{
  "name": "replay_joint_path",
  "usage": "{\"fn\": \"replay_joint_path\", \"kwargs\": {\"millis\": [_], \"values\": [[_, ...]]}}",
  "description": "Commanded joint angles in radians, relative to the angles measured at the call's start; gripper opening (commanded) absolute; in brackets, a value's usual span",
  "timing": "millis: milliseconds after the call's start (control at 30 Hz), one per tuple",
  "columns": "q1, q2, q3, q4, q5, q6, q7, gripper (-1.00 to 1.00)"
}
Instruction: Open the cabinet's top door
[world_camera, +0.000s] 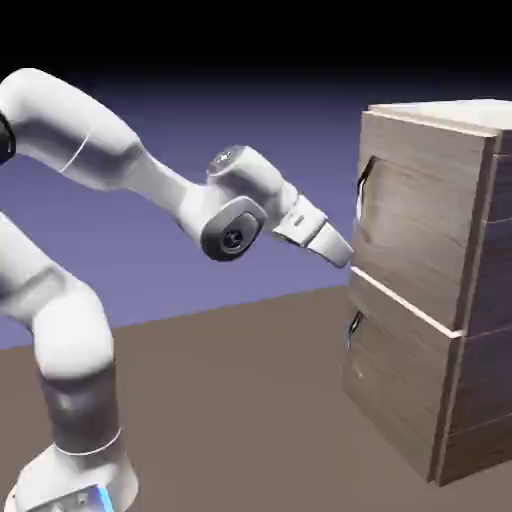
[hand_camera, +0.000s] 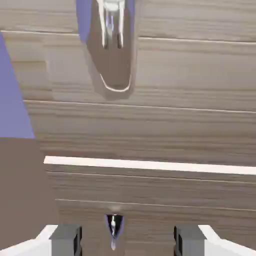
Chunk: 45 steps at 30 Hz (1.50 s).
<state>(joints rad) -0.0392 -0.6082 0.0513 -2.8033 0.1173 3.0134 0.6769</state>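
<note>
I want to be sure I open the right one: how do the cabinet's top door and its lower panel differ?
The top door is the taller panel; the lower panel is shorter. The top door's handle is long and curved, while the lower panel's handle is smaller. The top door sits above the pale strip, the lower panel beneath it. Both share the wood grain.
</note>
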Motion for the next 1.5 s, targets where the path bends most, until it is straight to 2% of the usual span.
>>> {"fn": "replay_joint_path", "kwargs": {"millis": [0, 1467], "values": [[-0.019, -0.014, 0.019, 0.002, 0.044, -0.009, -0.024, 0.00], [-0.855, -0.637, 0.856, 0.112, 1.957, -0.394, -1.070, 0.00]]}}
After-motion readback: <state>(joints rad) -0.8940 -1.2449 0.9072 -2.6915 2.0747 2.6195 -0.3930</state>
